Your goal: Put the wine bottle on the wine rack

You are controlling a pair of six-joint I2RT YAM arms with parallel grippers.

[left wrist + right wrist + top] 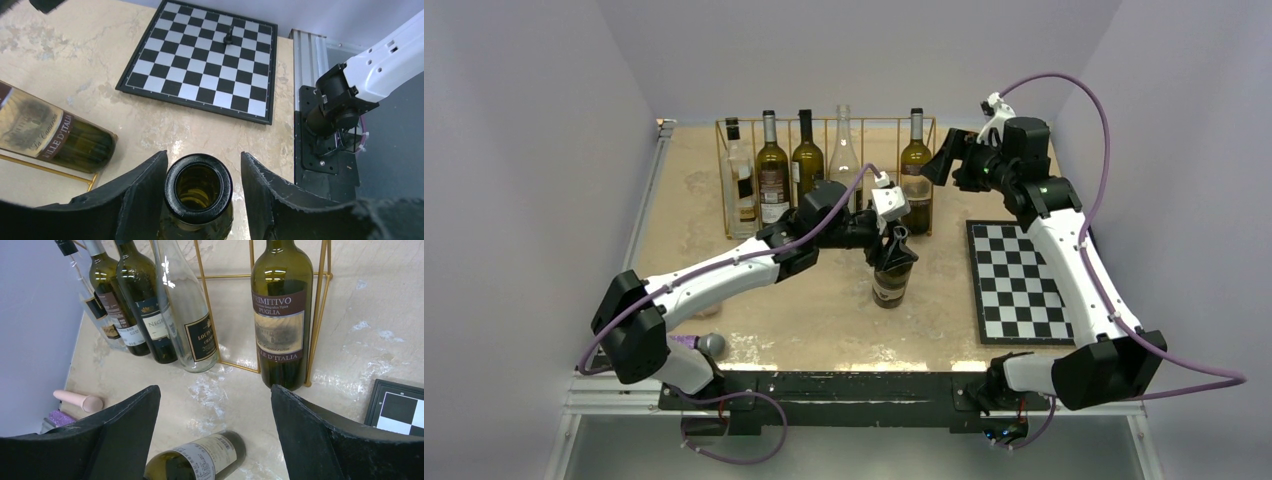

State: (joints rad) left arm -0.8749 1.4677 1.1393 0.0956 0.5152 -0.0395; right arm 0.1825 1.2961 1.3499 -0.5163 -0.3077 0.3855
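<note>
A dark green wine bottle (pixel 892 278) stands upright on the table in front of the wine rack (pixel 724 180), a gold wire frame at the back. My left gripper (pixel 896 238) is open around the bottle's neck. In the left wrist view the bottle's mouth (pixel 198 187) sits between the fingers of the left gripper (pixel 203 156), against the left finger and with a gap to the right one. My right gripper (pixel 937 160) hangs open and empty by the rack's right end. In the right wrist view the bottle (pixel 200 457) shows below the right gripper (pixel 215 390).
Several bottles stand in the rack (pixel 320 305), among them a clear one (pixel 185 315) and a green one (pixel 278 315) with a free slot between them. A chessboard (pixel 1019 280) lies on the right. A pink stick (pixel 80 401) lies near the left edge.
</note>
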